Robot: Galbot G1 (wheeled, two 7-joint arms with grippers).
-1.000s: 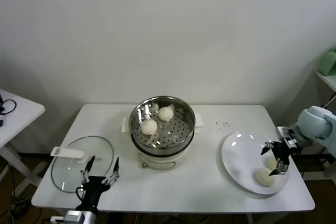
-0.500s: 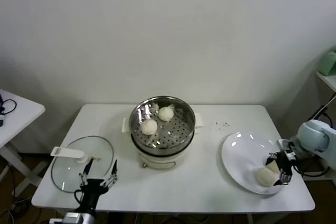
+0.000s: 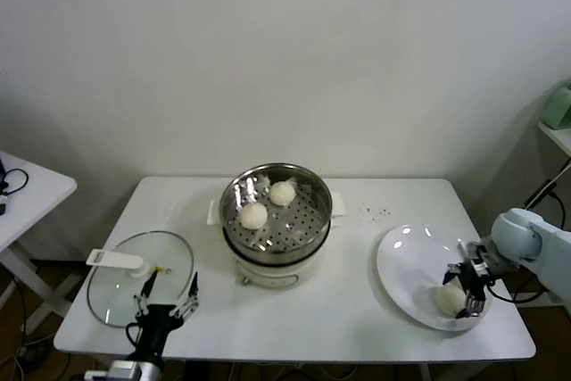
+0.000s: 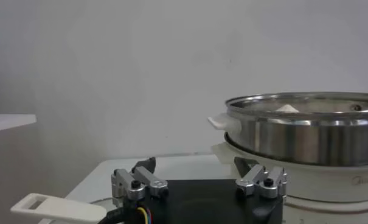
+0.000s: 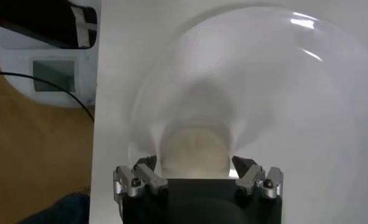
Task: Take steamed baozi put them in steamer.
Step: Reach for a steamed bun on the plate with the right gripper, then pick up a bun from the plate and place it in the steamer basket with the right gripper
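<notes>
The steel steamer [image 3: 303, 222] stands mid-table on its white pot base and holds two baozi [image 3: 253, 215], [image 3: 283, 193]. On the white plate [image 3: 406, 269] at the right lies another baozi [image 3: 449, 297]. My right gripper [image 3: 467, 290] is low over the plate, open, with its jaws on either side of that bun. In the right wrist view the baozi [image 5: 194, 151] sits between the open fingertips [image 5: 148, 165], unpinched, with my right gripper [image 5: 196, 165] around it. My left gripper [image 3: 168, 299] waits open at the front left. In its wrist view my left gripper [image 4: 196, 164] faces the steamer [image 4: 305, 131].
A round glass lid [image 3: 120, 287] with a white handle [image 3: 114, 260] lies at the front left beside the left gripper. The plate sits close to the table's right edge, with floor beyond it [image 5: 38, 152]. A white side table [image 3: 27, 189] stands at the far left.
My right gripper has come down and toward the front of the plate and now straddles a baozi. Only one bun on the plate still shows. The left arm has barely moved.
</notes>
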